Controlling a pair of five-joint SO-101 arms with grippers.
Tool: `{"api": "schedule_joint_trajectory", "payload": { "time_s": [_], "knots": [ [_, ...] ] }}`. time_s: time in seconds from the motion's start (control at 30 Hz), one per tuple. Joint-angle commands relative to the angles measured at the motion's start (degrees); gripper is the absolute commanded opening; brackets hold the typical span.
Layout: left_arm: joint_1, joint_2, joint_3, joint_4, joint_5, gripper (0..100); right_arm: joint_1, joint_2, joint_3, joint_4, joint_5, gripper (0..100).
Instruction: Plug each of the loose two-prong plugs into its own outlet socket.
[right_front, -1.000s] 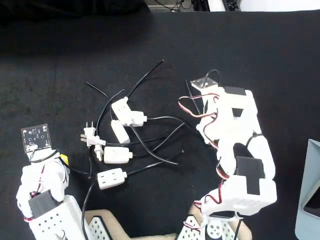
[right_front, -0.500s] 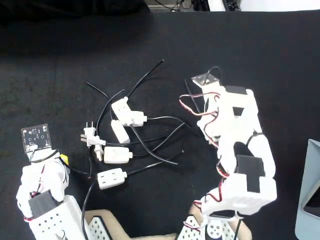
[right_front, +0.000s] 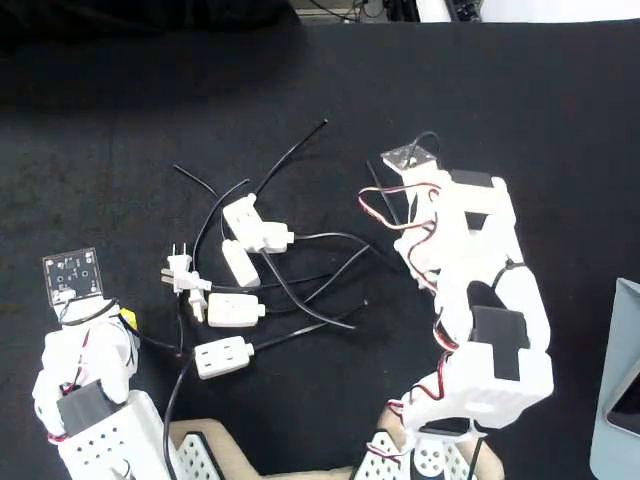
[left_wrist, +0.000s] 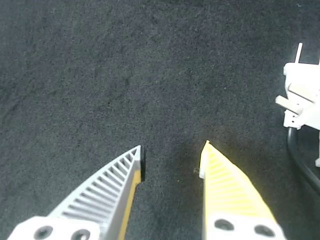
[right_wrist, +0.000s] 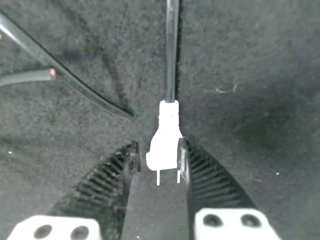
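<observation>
Nearest to us, the left gripper hangs with its fingers well apart over the bare black surface. It holds nothing, and a few white two-prong plugs lie off to one side. Over the last second this arm does not move at all in the high view.

A little farther out lies the tangle of white outlet blocks and black cords. It sits exactly as it did a second ago, with a few loose plugs at its edge, prongs bare. We cannot tell whether any block in that cluster already has a plug seated.

The change is farthest out. The right arm creeps slightly away from its base, and its wrist plate shifts a little along the surface. In the right wrist view, the right gripper brackets another white plug. The prongs point back toward the wrist and the cord runs straight away. The jaws are narrow: one finger touches the plug's side, while the other stands just apart from it.

We judge this to be a small alignment move before the squeeze. The plug lies on the surface, not yet gripped or lifted, so no socket has gained a plug.
</observation>
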Motion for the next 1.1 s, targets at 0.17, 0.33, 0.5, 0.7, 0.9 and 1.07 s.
{"api": "schedule_joint_trajectory", "payload": {
  "time_s": [0.17, 0.33, 0.5, 0.7, 0.9, 1.07],
  "knots": [
    [-0.13, -0.09, -0.75, -0.97, -0.35, 20, 3.08, 6.29, -3.47, -1.41, 1.32, 8.0],
    [-0.13, -0.09, -0.75, -0.97, -0.35, 20, 3.43, 9.19, -5.67, -1.32, 1.32, 7.7],
    [-0.13, -0.09, -0.75, -0.97, -0.35, 20, 3.34, 9.10, -5.85, -1.23, 1.93, 1.3],
    [-0.13, -0.09, -0.75, -0.97, -0.44, 20, 3.34, 9.10, -8.22, 6.24, 7.03, 1.1],
    [-0.13, -0.09, -0.75, -1.05, -0.26, 20, 2.11, 4.00, -13.85, 16.88, 6.77, 1.1],
    [0.04, -0.09, -2.59, -1.14, 0.09, 20, 0.26, -9.80, -13.93, 21.19, 6.68, 1.1]
  ]
}}
